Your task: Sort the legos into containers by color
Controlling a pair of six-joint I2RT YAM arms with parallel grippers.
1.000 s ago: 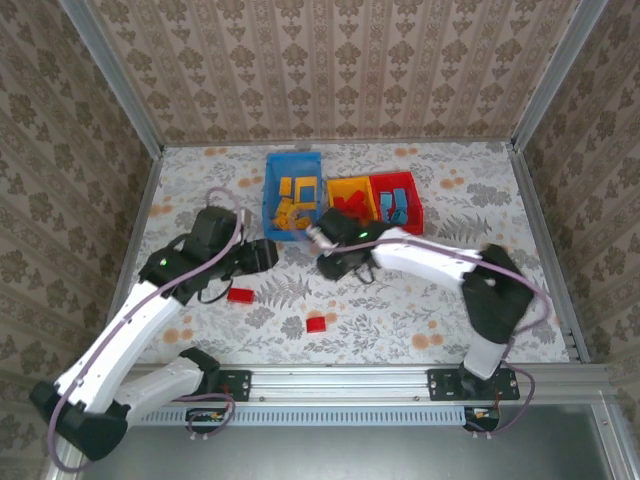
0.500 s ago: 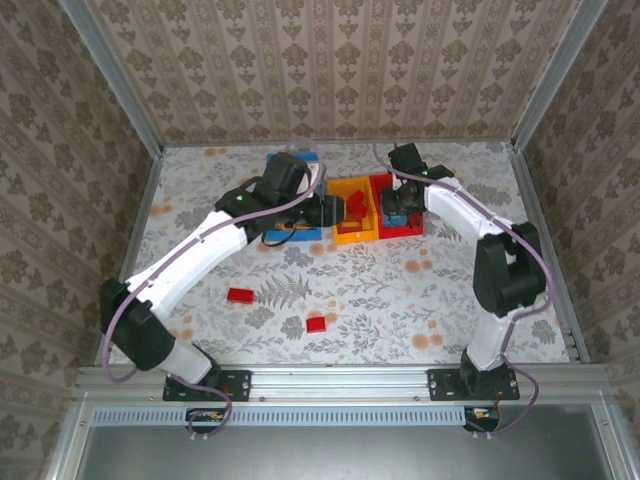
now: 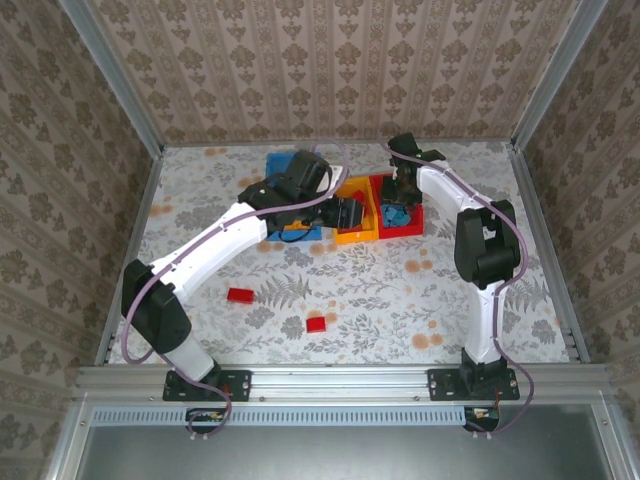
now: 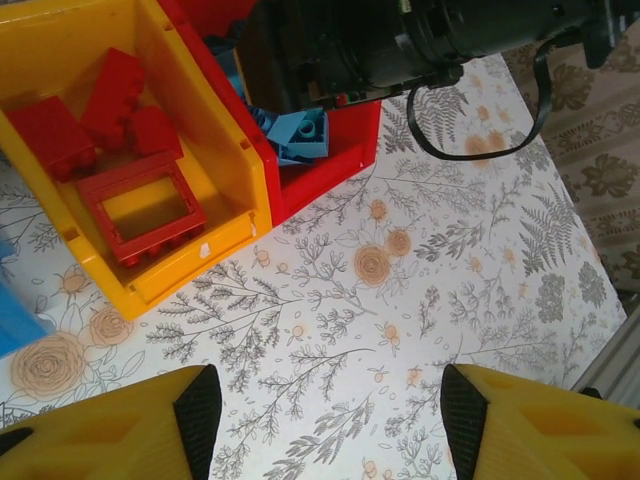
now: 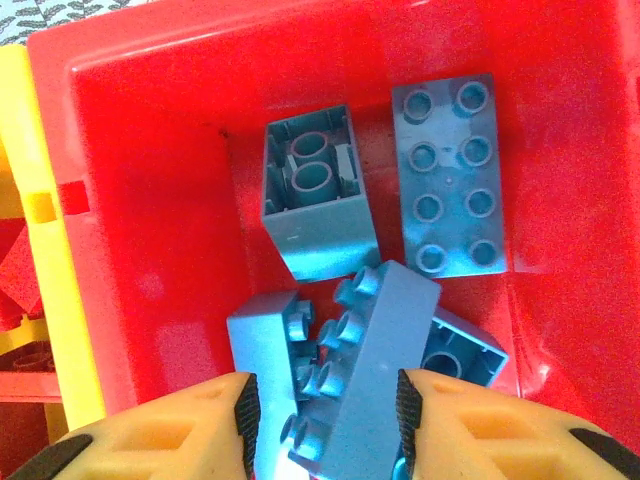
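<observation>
My right gripper (image 5: 325, 410) hangs open inside the red bin (image 5: 150, 200), over several blue legos. A long blue brick (image 5: 385, 370) lies tilted between its fingers, clear of the left pad. My left gripper (image 4: 330, 420) is open and empty above bare table, just in front of the yellow bin (image 4: 190, 250), which holds red bricks (image 4: 120, 90) and a red frame (image 4: 145, 205). From above, the left gripper (image 3: 345, 212) is over the yellow bin (image 3: 357, 236) and the right gripper (image 3: 400, 195) over the red bin (image 3: 412, 222). Two red legos (image 3: 239, 295) (image 3: 316, 324) lie on the near table.
The blue bin (image 3: 278, 162) stands left of the yellow one, mostly hidden by my left arm. The three bins stand side by side at the back. My right arm (image 4: 400, 40) crosses above the red bin (image 4: 330, 150). Patterned walls enclose the table.
My left arm swung from in front of the blue bin up to the yellow bin. My right gripper moved from in front of the yellow bin into the red bin, and its jaws widened.
</observation>
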